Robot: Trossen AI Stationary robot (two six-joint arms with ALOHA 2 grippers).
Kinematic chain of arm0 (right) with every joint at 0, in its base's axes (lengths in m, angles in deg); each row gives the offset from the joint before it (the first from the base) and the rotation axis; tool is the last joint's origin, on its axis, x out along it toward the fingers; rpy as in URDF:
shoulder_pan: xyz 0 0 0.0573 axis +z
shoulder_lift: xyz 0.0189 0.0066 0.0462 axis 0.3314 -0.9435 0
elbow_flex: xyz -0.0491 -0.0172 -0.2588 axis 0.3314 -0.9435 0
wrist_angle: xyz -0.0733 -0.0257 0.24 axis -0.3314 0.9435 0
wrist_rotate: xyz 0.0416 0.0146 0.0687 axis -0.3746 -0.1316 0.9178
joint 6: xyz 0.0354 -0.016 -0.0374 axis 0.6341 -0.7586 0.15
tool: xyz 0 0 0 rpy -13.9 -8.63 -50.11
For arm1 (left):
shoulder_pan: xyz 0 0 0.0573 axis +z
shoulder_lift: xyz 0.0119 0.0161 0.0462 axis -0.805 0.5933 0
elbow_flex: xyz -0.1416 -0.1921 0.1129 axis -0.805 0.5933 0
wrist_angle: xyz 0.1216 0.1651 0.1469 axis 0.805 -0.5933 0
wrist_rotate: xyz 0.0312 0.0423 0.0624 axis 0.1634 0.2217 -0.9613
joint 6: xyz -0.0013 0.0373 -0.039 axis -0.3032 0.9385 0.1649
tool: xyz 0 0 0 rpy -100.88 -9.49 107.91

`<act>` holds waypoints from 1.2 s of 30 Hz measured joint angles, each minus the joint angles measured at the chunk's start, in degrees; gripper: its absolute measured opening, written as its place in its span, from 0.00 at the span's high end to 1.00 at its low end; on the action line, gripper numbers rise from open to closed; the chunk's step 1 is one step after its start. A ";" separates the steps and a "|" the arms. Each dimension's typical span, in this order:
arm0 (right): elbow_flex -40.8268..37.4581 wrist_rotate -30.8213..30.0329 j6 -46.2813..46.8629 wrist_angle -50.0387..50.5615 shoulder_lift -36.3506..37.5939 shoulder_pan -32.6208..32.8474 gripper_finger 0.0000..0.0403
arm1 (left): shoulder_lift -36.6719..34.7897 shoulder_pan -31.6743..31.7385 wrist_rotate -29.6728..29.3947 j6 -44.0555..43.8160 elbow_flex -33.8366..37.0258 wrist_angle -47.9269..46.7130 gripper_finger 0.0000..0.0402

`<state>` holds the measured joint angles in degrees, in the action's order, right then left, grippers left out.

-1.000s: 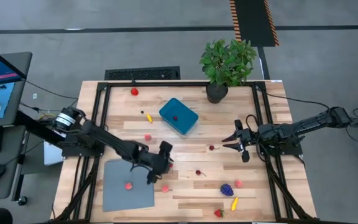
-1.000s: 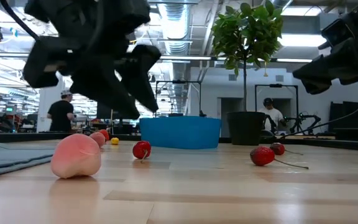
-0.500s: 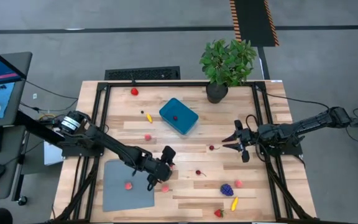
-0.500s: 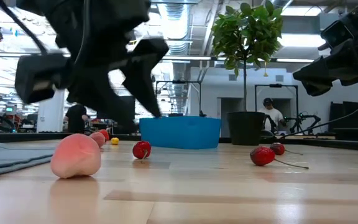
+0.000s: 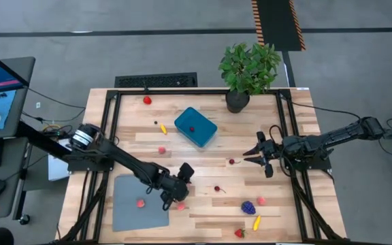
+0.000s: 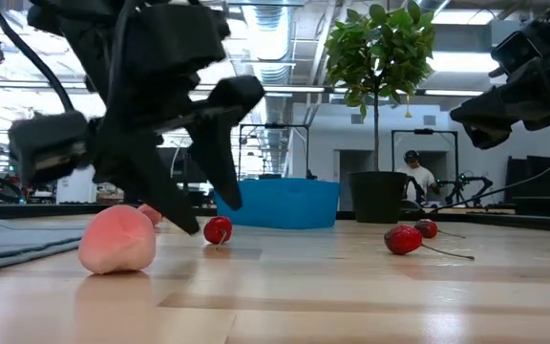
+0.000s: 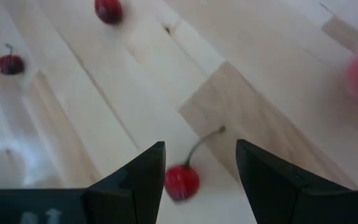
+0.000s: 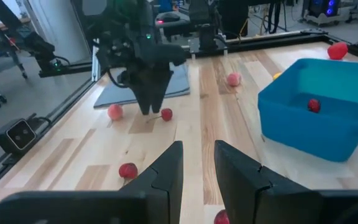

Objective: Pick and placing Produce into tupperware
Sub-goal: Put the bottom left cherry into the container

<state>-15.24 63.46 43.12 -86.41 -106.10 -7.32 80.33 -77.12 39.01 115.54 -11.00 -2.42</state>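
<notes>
My left gripper (image 5: 177, 187) (image 7: 201, 146) is open and low over the table near the grey sheet's right edge. Its fingers stand on either side of a red cherry (image 7: 181, 182) (image 6: 218, 229) lying on the wood, and I see no touch. A pink peach (image 6: 117, 239) (image 5: 180, 205) lies just beside it. The teal tupperware (image 5: 196, 127) (image 8: 316, 118) stands at the middle far side with one red piece inside. More produce lies scattered: cherries (image 5: 218, 188), purple grapes (image 5: 248, 206), a yellow piece (image 5: 256, 222). My right gripper (image 5: 249, 156) (image 8: 197, 168) waits at the right, open and holding nothing.
A flat grey sheet (image 5: 131, 214) with a pink piece on it lies at the near left. A potted plant (image 5: 249, 71) stands at the far edge. More small pieces lie left of the tupperware and near the front edge. People stand in the room behind.
My left gripper has gone down and a little toward the table's near edge, rolling about its own axis. Its open fingers now reach almost to the wood on either side of the cherry. Nothing on the table has moved.
</notes>
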 joint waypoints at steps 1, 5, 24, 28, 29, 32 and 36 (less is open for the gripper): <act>0.00 0.00 0.14 0.01 -0.02 -0.01 0.72 | 0.70 0.00 0.33 0.10 -0.49 0.18 0.53; 0.00 0.00 0.69 0.12 -0.01 0.00 0.72 | 3.65 -0.03 0.30 1.44 -3.88 -3.24 0.53; 0.00 0.00 1.23 0.21 -0.01 0.00 0.72 | 5.16 4.51 3.01 -2.02 -8.05 -12.24 0.85; 0.00 -0.02 1.23 0.21 0.00 0.00 0.72 | 5.16 5.67 4.27 -4.80 -8.05 -12.75 0.91; 0.00 0.00 1.23 0.21 0.00 0.00 0.72 | 5.16 5.92 4.39 -5.49 -8.05 -12.90 0.93; 0.00 0.00 1.25 0.21 0.00 0.00 0.72 | 5.16 6.58 4.70 -8.04 -8.05 -13.16 0.98; 0.00 0.00 1.25 0.21 0.00 0.00 0.72 | 5.02 7.08 5.87 -11.69 -8.04 -13.18 0.99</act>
<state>-15.24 63.46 44.37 -86.20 -106.10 -7.32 85.36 -70.04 44.88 103.85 -19.04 -15.59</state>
